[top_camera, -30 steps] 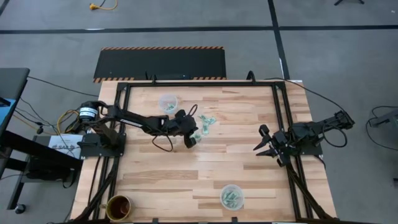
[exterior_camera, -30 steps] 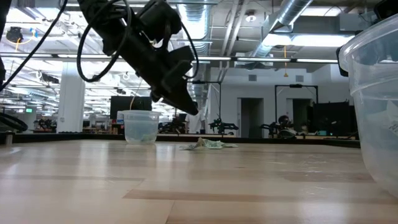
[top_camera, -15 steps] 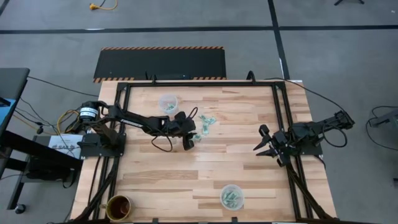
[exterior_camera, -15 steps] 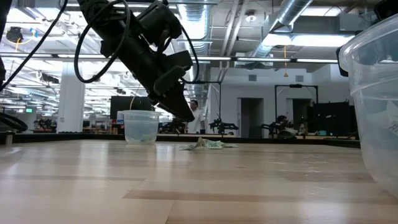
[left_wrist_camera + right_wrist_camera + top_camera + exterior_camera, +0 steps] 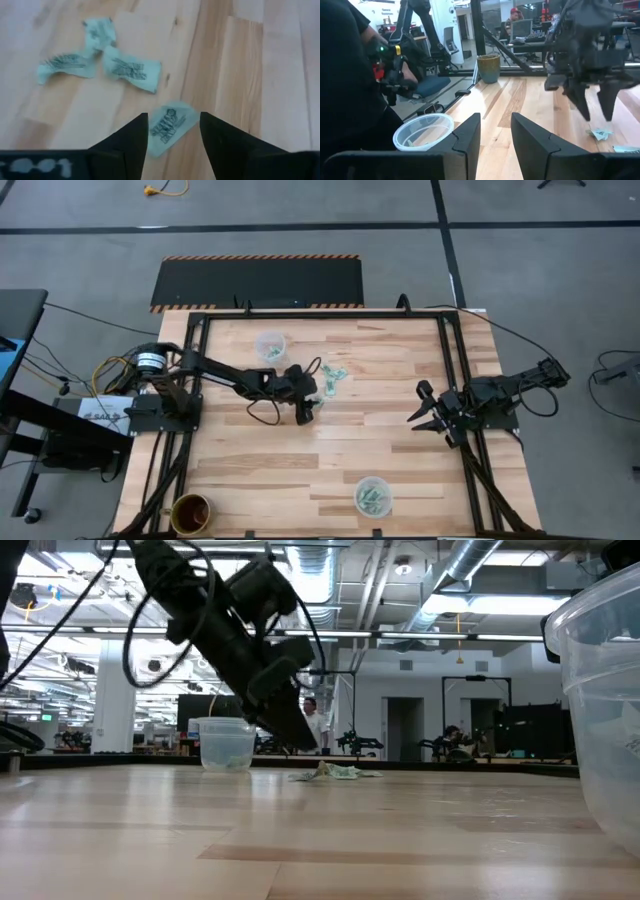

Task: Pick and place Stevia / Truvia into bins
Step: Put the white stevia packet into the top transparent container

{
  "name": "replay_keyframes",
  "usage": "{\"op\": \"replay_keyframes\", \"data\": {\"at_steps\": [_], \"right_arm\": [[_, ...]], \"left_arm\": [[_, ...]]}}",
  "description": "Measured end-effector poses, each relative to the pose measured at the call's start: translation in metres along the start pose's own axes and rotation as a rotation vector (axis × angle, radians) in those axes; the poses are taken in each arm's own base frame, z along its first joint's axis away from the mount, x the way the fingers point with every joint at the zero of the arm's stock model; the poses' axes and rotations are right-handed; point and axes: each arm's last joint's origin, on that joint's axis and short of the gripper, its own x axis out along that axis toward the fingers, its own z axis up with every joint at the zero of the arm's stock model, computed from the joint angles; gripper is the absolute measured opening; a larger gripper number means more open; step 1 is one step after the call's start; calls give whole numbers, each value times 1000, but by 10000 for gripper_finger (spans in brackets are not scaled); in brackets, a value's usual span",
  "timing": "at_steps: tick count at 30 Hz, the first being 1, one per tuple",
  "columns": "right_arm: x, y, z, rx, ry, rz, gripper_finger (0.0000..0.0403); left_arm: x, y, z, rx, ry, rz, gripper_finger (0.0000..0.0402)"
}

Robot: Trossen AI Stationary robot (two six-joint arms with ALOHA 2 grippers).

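Several pale green Stevia packets (image 5: 122, 67) lie flat on the wooden table near its middle (image 5: 330, 378). My left gripper (image 5: 172, 132) points down over them, open. One packet (image 5: 169, 127) lies on the wood between its two fingers, which stand either side of it without touching. The low view shows that gripper (image 5: 298, 738) just above the table. One clear bin (image 5: 270, 344) stands at the far side. The other bin (image 5: 373, 496), with packets inside, stands near the front edge. My right gripper (image 5: 424, 415) waits open at the table's right side.
A brown dark-rimmed cup (image 5: 190, 513) stands at the near left corner. Black frame rails (image 5: 455, 370) run along the table's edges. Bare wood lies between the packets and the near bin. A person (image 5: 350, 75) shows close by in the right wrist view.
My left gripper has come down toward the table by the packets and shifted a little toward the table's front edge.
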Motion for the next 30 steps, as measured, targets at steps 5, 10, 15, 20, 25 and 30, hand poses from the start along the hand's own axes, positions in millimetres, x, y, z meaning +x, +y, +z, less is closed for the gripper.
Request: {"op": "replay_keyframes", "data": {"at_steps": [5,10,15,20,25,30], "right_arm": [[0,0,0,0,0,0,102],[0,0,0,0,-1,0,102],[0,0,0,1,5,-1,102],[1,0,-1,1,14,-2,102],[1,0,-1,1,13,-1,102],[1,0,-1,1,13,-1,102]], "left_arm": [[17,0,-13,-46,53,-10,169],[25,0,-20,-41,94,-19,169],[33,-2,-25,-47,93,-29,169],[34,-2,-24,-47,80,-35,154],[34,-2,-24,-47,79,-20,80],[35,-2,-25,-61,82,-21,9]]}}
